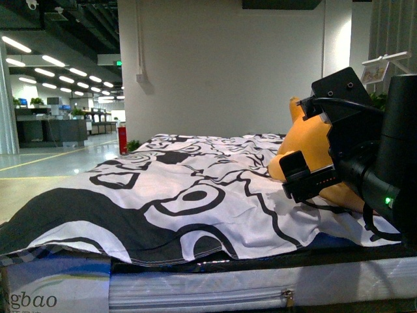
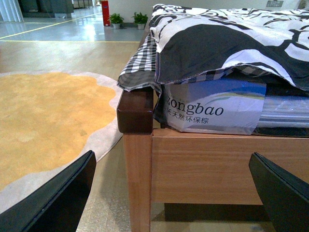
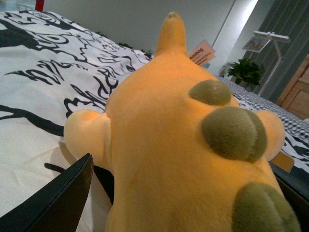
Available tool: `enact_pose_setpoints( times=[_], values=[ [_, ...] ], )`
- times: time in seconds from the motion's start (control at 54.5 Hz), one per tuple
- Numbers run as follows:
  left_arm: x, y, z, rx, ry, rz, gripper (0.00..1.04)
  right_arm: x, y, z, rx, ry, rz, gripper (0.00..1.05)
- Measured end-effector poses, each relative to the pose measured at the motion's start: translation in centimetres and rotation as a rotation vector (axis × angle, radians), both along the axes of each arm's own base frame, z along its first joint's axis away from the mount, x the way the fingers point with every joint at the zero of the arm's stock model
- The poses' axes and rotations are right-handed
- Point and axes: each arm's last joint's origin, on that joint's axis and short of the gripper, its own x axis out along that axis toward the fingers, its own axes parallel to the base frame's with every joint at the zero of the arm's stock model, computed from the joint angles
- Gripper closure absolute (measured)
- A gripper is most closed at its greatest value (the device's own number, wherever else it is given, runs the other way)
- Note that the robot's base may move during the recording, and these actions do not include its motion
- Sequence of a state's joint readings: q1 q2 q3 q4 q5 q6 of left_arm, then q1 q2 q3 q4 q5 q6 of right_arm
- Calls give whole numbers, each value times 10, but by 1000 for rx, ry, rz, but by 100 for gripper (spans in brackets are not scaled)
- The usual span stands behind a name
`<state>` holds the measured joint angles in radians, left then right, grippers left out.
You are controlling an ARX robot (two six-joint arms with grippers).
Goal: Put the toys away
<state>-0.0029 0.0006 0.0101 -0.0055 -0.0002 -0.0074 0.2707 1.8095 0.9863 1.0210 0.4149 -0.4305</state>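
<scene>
The orange-yellow plush toy (image 1: 307, 145) lies on the right side of the bed, on the black-and-white quilt (image 1: 195, 189). In the right wrist view the toy (image 3: 164, 140) fills most of the frame and shows olive-green spots on its back. My right gripper (image 3: 178, 212) is open, with the toy's body between its two black fingers (image 3: 58, 203); I cannot tell whether they touch it. In the front view the right gripper (image 1: 318, 134) straddles the toy. My left gripper (image 2: 169, 203) is open and empty, low beside the bed's wooden corner post (image 2: 137, 164). It is out of the front view.
The bed has a wooden frame (image 2: 217, 169) and a mattress with a printed label (image 2: 212, 111) under the quilt. An orange and grey rug (image 2: 43, 121) lies on the floor beside the bed. A wall stands behind the bed and an open hall lies at the left.
</scene>
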Motion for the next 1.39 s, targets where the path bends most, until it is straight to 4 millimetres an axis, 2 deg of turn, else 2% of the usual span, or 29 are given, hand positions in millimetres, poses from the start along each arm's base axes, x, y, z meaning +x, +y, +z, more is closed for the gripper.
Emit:
enact_pose_setpoints(
  times=[0.183, 0.532, 0.66, 0.715, 0.825, 0.953, 1.063, 1.192, 1.247, 1.393],
  values=[
    [0, 0, 0, 0, 0, 0, 6, 6, 7, -1, -19, -5, -11, 8],
    [0, 0, 0, 0, 0, 0, 6, 9, 17, 2, -52, -20, 10, 75],
    [0, 0, 0, 0, 0, 0, 6, 6, 13, 9, -56, -22, 31, 92],
    [0, 0, 0, 0, 0, 0, 6, 4, 9, 15, -49, -21, 44, 96],
    [0, 0, 0, 0, 0, 0, 6, -6, -6, 42, 9, -34, 110, 98],
    [0, 0, 0, 0, 0, 0, 6, -31, -30, 87, 117, -72, 225, 98],
    [0, 0, 0, 0, 0, 0, 6, -66, -53, 118, 217, -86, 355, 98],
    [0, 0, 0, 0, 0, 0, 6, -107, -76, 129, 297, -77, 447, 98],
    [0, 0, 0, 0, 0, 0, 6, -132, -89, 128, 349, -66, 488, 98],
    [0, 0, 0, 0, 0, 0, 6, -172, -102, 120, 416, -63, 529, 98]
  ],
)
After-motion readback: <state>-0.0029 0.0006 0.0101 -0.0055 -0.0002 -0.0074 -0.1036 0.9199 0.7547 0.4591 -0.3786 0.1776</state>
